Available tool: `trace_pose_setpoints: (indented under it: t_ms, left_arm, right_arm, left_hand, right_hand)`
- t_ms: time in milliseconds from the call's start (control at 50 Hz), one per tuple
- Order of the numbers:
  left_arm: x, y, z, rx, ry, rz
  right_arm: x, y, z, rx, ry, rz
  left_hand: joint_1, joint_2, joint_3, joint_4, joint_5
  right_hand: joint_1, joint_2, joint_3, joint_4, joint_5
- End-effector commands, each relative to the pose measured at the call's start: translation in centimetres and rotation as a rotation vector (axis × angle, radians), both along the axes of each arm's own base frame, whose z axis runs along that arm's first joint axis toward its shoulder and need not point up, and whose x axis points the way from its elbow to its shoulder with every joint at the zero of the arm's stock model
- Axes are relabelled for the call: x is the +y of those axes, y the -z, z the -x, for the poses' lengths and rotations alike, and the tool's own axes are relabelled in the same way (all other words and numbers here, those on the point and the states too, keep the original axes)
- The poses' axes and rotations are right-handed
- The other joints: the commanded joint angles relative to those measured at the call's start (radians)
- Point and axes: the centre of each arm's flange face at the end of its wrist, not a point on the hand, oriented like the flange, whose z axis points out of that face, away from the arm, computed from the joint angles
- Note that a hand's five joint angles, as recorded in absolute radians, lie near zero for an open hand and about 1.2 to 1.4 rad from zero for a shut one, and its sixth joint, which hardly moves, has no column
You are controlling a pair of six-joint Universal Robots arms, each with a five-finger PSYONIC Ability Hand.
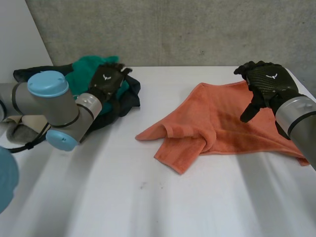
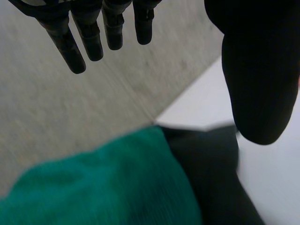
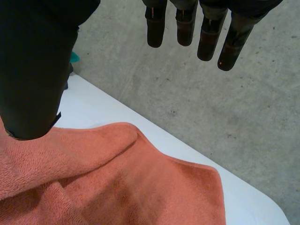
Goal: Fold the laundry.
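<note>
An orange towel lies crumpled on the white table, right of the middle, one corner folded over at its near left. My right hand hovers above the towel's far right part, open and holding nothing; its straight fingers point past the towel's far edge. A pile of green and dark cloth sits at the far left. My left hand is just above that pile, open, its fingers straight over the green cloth and dark cloth.
A grey concrete floor shows beyond the table's far edge. A beige cloth lies under my left arm at the table's left side. The near half of the table is bare white surface.
</note>
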Motion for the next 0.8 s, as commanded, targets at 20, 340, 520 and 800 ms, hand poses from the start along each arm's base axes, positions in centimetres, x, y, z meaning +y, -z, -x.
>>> trace_pose_setpoints:
  t_ms: [20,340,520,800]
  left_arm:
    - [-1.4,4.3,-0.7,-0.082,-0.019,-0.087]
    - [-3.3,6.2,-0.6,-0.110,-0.056,-0.050]
    - [-5.1,4.8,-1.5,-0.095,-0.185,0.028]
    - [-9.5,-14.9,-17.2,0.109,-0.800,0.587]
  right_arm:
    - [-0.1,0.4,-0.1,0.009,-0.002,-0.009]
    - [-0.4,1.8,-0.2,0.031,-0.004,-0.042]
    - [-0.3,1.9,-0.2,0.034,-0.006,-0.044]
    - [-0.2,1.9,-0.4,0.035,-0.014,-0.045]
  left_hand:
    - [0.058,0.043,0.036,0.042,0.029]
    - [0.905,0.890,0.884,0.890,0.877]
    - [1.205,1.190,1.184,1.190,1.177]
    - [1.205,1.190,1.184,1.190,1.177]
  right_hand:
    - [-0.040,-0.046,-0.040,-0.063,-0.071]
    - [-0.040,-0.046,-0.040,-0.063,-0.071]
    - [-0.040,-0.046,-0.040,-0.063,-0.071]
    - [-0.040,-0.046,-0.040,-0.063,-0.071]
